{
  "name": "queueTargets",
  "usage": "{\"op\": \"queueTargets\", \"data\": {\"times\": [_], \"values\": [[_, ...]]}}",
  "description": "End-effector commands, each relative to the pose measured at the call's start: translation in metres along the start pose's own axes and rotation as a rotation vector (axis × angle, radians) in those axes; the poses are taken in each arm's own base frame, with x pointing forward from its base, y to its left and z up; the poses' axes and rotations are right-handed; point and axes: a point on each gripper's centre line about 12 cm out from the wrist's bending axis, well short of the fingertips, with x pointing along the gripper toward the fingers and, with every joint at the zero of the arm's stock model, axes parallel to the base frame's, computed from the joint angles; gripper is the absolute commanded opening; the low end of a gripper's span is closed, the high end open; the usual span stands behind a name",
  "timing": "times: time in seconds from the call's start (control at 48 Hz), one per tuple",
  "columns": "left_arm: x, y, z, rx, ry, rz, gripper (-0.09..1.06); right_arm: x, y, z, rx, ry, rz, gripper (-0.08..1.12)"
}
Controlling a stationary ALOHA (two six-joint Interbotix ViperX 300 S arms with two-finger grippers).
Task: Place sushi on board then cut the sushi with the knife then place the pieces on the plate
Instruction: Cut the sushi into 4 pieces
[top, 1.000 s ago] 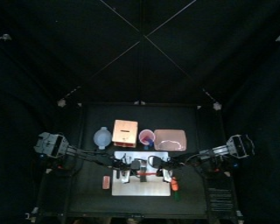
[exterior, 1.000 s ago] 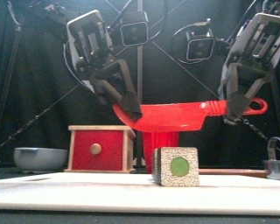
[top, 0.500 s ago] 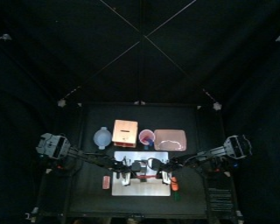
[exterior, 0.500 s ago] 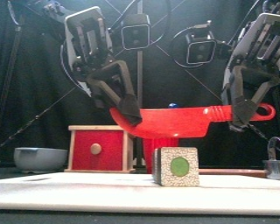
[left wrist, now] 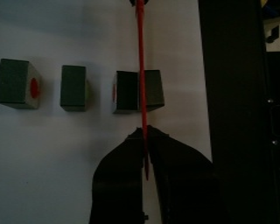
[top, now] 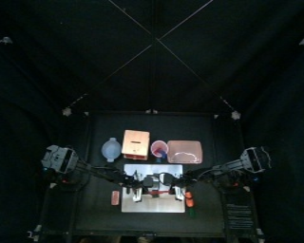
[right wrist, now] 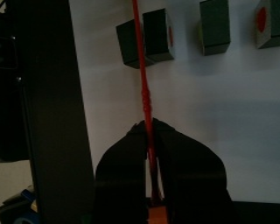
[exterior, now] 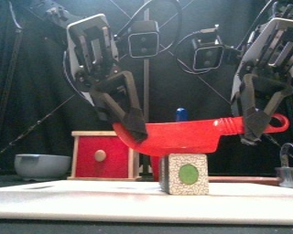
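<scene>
While four sushi pieces (left wrist: 73, 86) sit in a row on the board (left wrist: 60, 140), the red knife (exterior: 186, 135) hangs level over the end piece, clamped between left gripper (exterior: 135, 135) and right gripper (exterior: 251, 137), the plate (top: 184, 150) at the board's 1 o'clock and the box (top: 136, 145) at 11.

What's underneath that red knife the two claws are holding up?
A row of four dark green sushi pieces on the white cutting board; the red knife is over the end piece. The blade hides a thin strip of that piece's top.
</scene>
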Motion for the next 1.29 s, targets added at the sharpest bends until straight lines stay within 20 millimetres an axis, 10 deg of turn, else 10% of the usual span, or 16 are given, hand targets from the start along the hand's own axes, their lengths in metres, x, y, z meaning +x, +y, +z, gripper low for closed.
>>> {"op": "queueTargets", "data": {"times": [0.021,1.292], "values": [[-0.005,-0.007,0.011,0.009,-0.032,-0.014,0.4,-0.006,0.004,0.009,-0.003,-0.033,0.011,0.37],[0.015,-0.001,-0.005,0.003,0.031,0.003,0.4,0.025,0.008,-0.001,-0.003,0.051,0.0,0.37]]}}
